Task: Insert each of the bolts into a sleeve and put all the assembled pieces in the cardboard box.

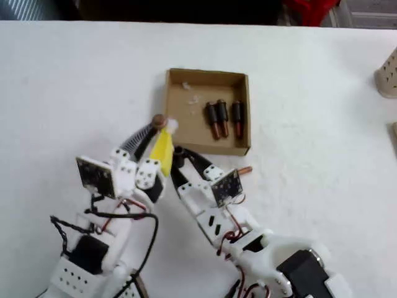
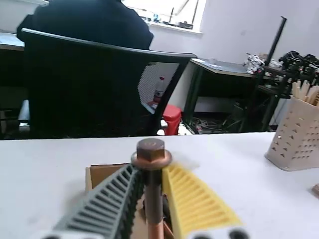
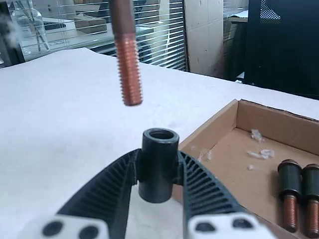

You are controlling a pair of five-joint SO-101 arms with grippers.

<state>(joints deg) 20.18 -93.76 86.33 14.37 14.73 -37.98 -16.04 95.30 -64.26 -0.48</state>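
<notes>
Three assembled pieces (image 1: pixel 222 119) lie side by side in the right half of the cardboard box (image 1: pixel 177 84), black ends far, copper ends near. The box sits mid-tabletop (image 1: pixel 74 74), just beyond both arms.

High view:
- The left end effector (image 1: pixel 162 126), with one grey finger and one yellow, is at the box's near left corner. It is clamped on a bolt (image 1: pixel 159 120), whose head is seen from above.
- The right end effector (image 1: pixel 181 155), with black fingers, is close beside the left one, just near of the box's near wall. What it grips is hard to make out from above.
- A second bolt (image 1: pixel 244 169) lies on the tabletop by the box's near right corner, partly hidden behind the right arm's camera board.

Left wrist view:
- The bolt stands upright, hex head above the fingertips, its shank pinched between the grey and yellow fingers.
- The box is behind it.
- A perforated utensil holder (image 2: pixel 296 139) stands at the far right of the tabletop.
- A dark chair (image 2: pixel 99 84) stands beyond the far edge.

Right wrist view:
- The black fingers are closed narrow on a black sleeve (image 3: pixel 158 167), which is upright with its open bore facing up.
- The held bolt's threaded end hangs above the sleeve, offset to one side, with a clear gap between them.
- Pale scraps (image 3: pixel 259 148) lie on the box floor, and two of the assembled pieces are beside them.
</notes>
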